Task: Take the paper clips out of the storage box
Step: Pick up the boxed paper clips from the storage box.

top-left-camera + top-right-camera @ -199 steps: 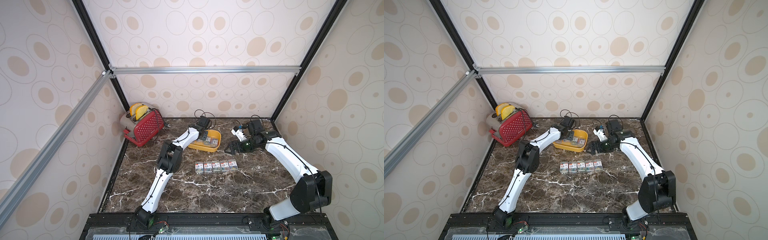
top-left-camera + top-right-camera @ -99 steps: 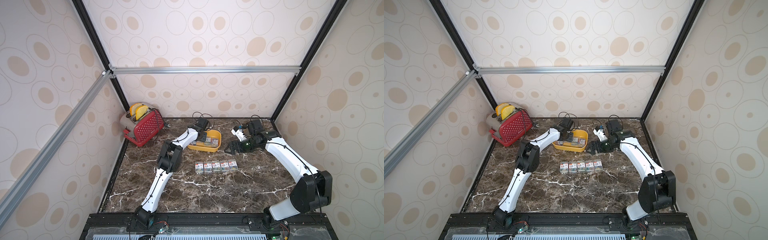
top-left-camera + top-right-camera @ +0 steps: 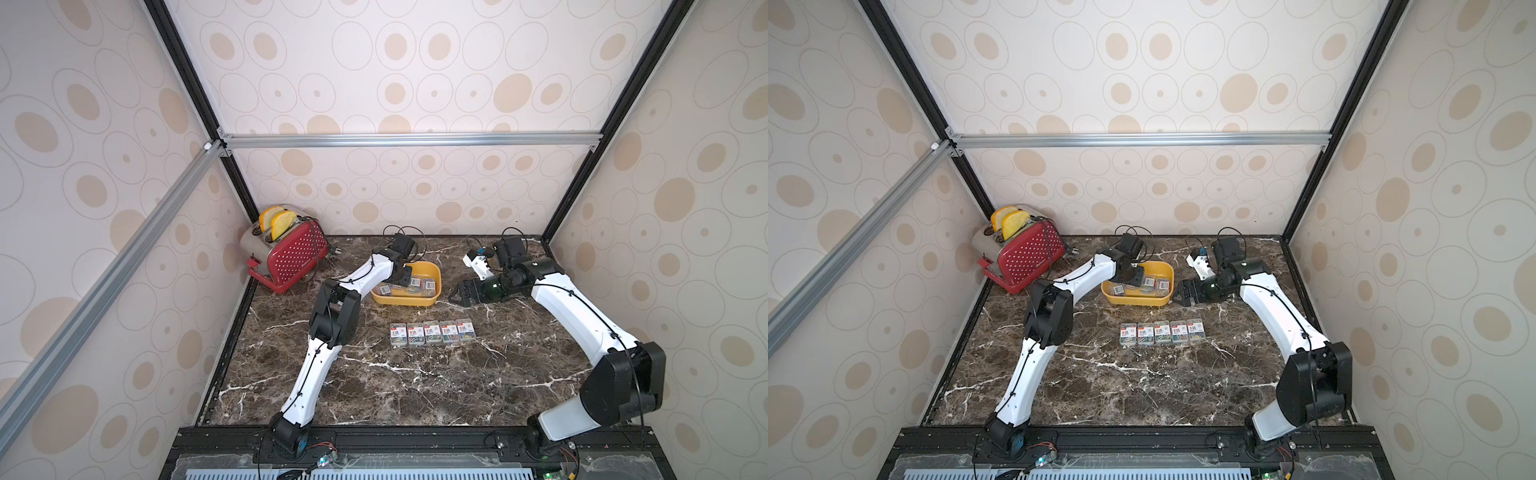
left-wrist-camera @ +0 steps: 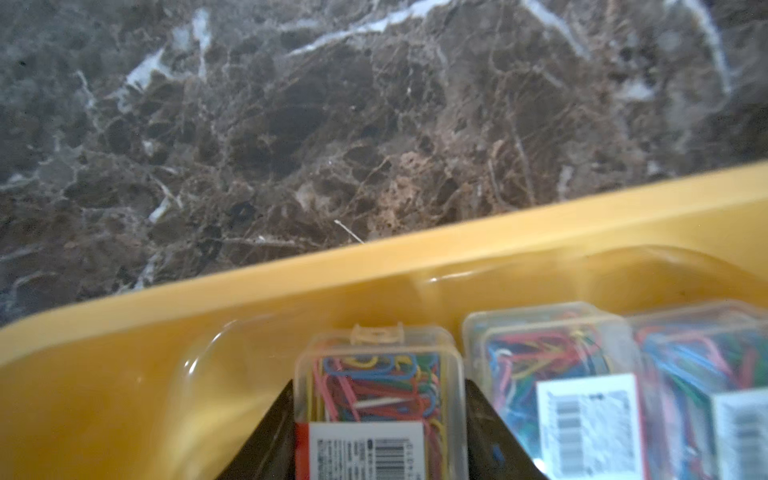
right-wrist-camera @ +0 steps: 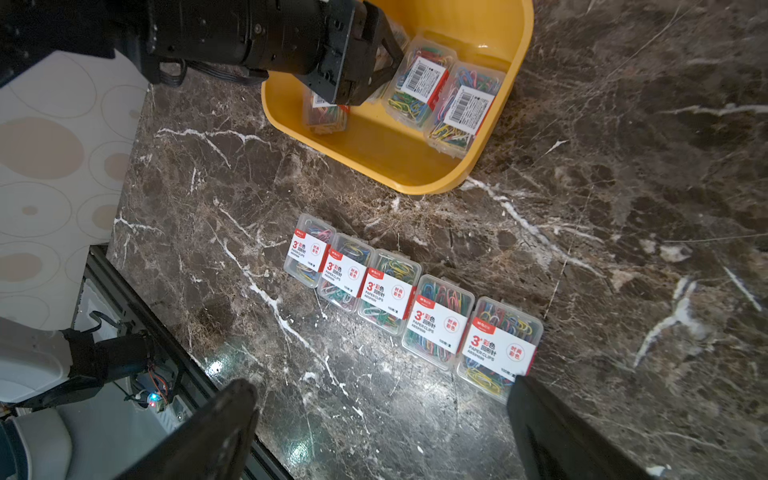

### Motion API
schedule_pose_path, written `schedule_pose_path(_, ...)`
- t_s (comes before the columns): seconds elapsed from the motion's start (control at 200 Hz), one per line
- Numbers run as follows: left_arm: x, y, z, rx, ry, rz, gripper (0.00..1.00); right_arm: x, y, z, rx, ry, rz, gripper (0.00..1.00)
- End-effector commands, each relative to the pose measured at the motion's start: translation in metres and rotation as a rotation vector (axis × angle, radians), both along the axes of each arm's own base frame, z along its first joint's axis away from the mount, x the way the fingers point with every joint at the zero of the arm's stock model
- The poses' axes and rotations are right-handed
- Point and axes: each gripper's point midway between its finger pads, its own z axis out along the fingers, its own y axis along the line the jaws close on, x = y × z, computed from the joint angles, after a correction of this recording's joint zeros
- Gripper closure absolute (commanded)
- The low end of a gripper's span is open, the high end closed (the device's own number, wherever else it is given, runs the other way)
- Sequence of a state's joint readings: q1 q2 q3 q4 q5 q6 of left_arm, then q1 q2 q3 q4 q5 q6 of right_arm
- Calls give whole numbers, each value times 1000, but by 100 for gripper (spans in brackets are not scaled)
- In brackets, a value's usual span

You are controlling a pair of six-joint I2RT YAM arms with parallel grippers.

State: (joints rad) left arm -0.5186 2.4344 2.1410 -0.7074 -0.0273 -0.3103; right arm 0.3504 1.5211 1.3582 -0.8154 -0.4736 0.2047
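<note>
The yellow storage box (image 3: 405,300) (image 3: 1136,301) sits at the back middle of the marble table, with paper clips boxes lying inside. My left gripper (image 3: 402,279) (image 4: 379,384) reaches down into its left part. Its black fingers press both sides of one clear paper clips box (image 4: 374,415) (image 5: 326,114), so it is shut on it. Two more paper clips boxes (image 4: 552,374) (image 5: 440,95) lie right beside the held one. Several paper clips boxes (image 3: 432,332) (image 5: 411,299) stand in a row on the table in front of the storage box. My right gripper (image 3: 455,296) (image 5: 382,386) hovers open and empty just right of the storage box.
A red dotted toaster (image 3: 286,253) (image 3: 1025,257) with toast slices stands in the back left corner. Patterned walls and black frame posts close in the table on three sides. The black rail (image 5: 137,291) runs along the front edge.
My left gripper's jaws have narrowed onto the paper clips box inside the storage box. The right arm has stayed still.
</note>
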Motion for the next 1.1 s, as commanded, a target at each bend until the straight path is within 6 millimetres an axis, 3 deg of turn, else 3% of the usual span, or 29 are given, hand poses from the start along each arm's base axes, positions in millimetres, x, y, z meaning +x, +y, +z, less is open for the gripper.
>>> schedule_pose_path(0.0,-7,-10,76,-107,-68,-54,61,4,5,21,33,-56,12,0)
schedule_pose_path(0.16,-23,-16,108,-211,-60,-80,61,3,9,26,62,-62,19,0)
schedule_pose_path(0.32,-46,-27,137,-432,-15,-98,61,-2,16,31,123,-64,35,0)
schedule_pose_path(0.611,-89,-54,209,-915,37,-91,62,-22,53,72,483,-69,142,0)
schedule_pose_path(0.836,-106,-55,275,-1310,21,-30,62,-22,67,98,688,-4,134,0)
schedule_pose_path(1.097,-120,-51,308,-1467,-1,1,62,-8,77,117,832,75,94,0)
